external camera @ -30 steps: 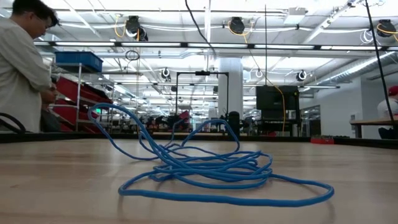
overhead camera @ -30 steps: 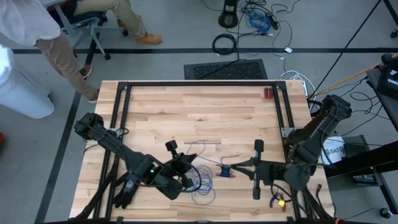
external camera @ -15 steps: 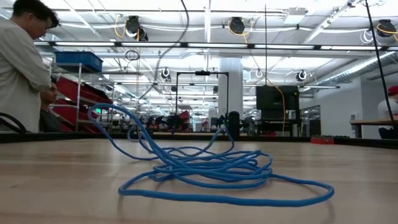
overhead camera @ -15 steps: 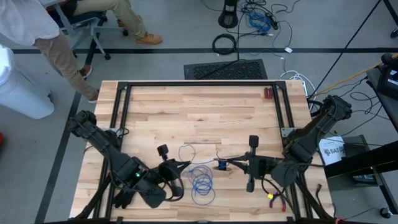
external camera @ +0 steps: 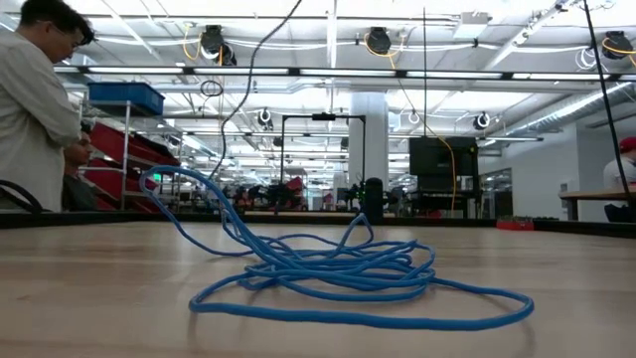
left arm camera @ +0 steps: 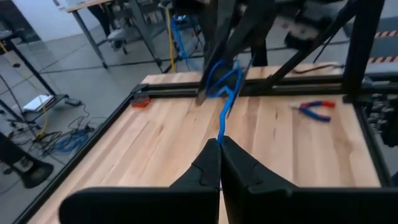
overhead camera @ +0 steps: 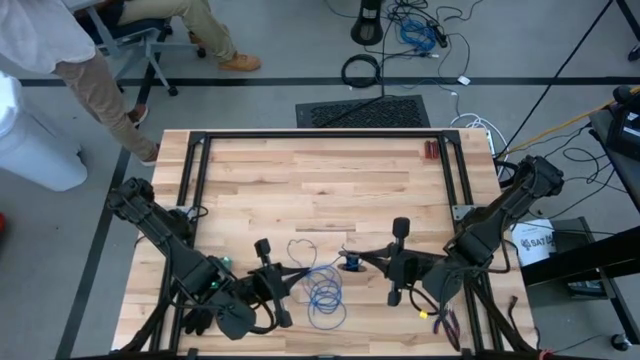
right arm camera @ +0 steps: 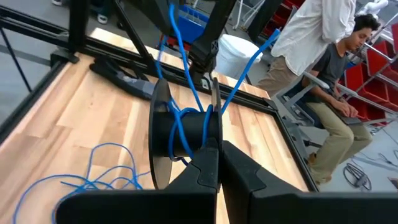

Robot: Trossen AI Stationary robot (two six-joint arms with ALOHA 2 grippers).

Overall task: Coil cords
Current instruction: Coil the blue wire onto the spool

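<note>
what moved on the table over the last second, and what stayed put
Seen from above, the left gripper pulled back toward the table's near-left corner, shut on the blue cord. The right gripper, shut on the black spool wound with cord, shifted left toward it. The cord between them swung in the low view. The loose loops, the pliers and the wooden table stayed put.

The right gripper [right arm camera: 218,151] sits at bottom centre, its fingers pressed together against a black spool [right arm camera: 180,134] wrapped with blue cord [right arm camera: 185,118]. Loose cord loops lie at lower left on the wooden table [right arm camera: 93,115]. Two people [right arm camera: 323,68] occupy the upper right.
</note>
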